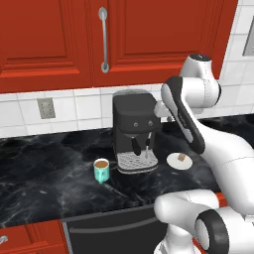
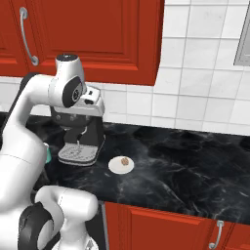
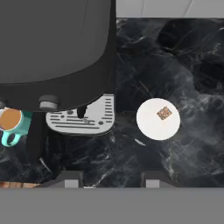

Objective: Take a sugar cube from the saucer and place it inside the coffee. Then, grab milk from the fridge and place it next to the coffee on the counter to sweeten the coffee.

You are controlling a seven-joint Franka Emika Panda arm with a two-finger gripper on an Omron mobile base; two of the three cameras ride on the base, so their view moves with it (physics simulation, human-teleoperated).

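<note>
The sugar cube (image 3: 164,113) is a tiny light-brown block lying on the round white saucer (image 3: 148,127), which rests on the black marbled counter (image 3: 183,61). The coffee (image 3: 10,124), a teal mug of brown liquid, stands left of the machine's drip tray. My gripper (image 3: 111,179) hovers high above the counter, open, with nothing between its fingertips; the saucer lies ahead and a little to the right of it. From the base I see the cube (image 1: 182,158) on the saucer (image 1: 173,163) and the mug (image 1: 101,170). The milk and the fridge are out of view.
A black coffee machine (image 1: 134,129) stands between mug and saucer, its top close under my hand. Red wall cabinets (image 1: 59,39) hang above, white tiles behind. Bare counter (image 2: 185,161) stretches right of the saucer (image 2: 116,167).
</note>
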